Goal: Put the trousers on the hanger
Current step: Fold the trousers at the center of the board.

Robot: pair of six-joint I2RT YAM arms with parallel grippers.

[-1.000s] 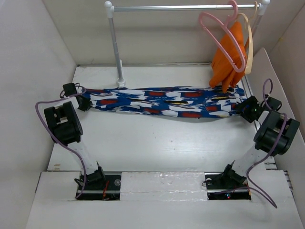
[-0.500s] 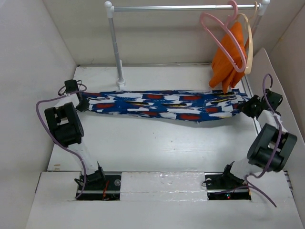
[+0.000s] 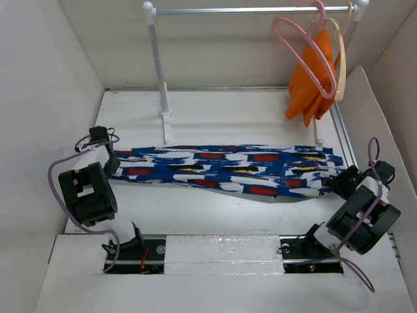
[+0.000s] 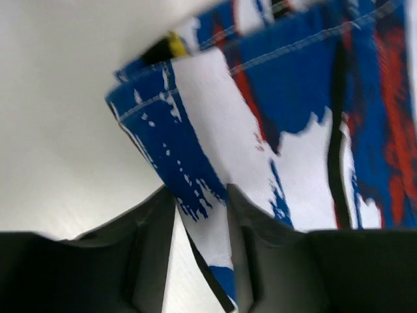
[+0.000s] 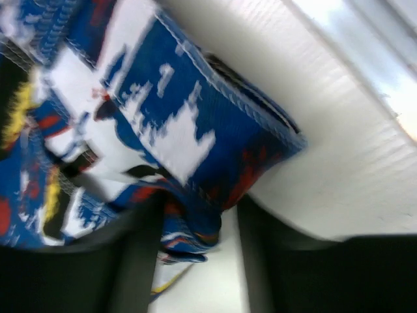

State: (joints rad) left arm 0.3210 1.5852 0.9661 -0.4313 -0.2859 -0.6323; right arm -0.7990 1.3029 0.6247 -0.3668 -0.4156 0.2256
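The trousers (image 3: 228, 168), blue with white, red, black and yellow strokes, lie stretched flat across the table from left to right. My left gripper (image 3: 112, 163) is at their left end. In the left wrist view its jaws (image 4: 201, 202) stand slightly open, with a strip of the trousers (image 4: 293, 98) between them and a gap beside the cloth. My right gripper (image 3: 339, 184) is at the right end. Its jaws (image 5: 199, 215) are open, with bunched trousers (image 5: 169, 124) lying loose between them. The pink hanger (image 3: 287, 43) hangs on the rail at the back right, apart from both grippers.
A white rail (image 3: 247, 10) on a post (image 3: 159, 72) spans the back. A cream hanger (image 3: 341, 65) carrying an orange cloth (image 3: 311, 85) hangs beside the pink one. White walls close in the left, right and back.
Both grippers have come toward the near edge, dragging the stretched trousers with them. The left jaws have parted from a tight grip, and the right jaws now stand apart around the cloth.
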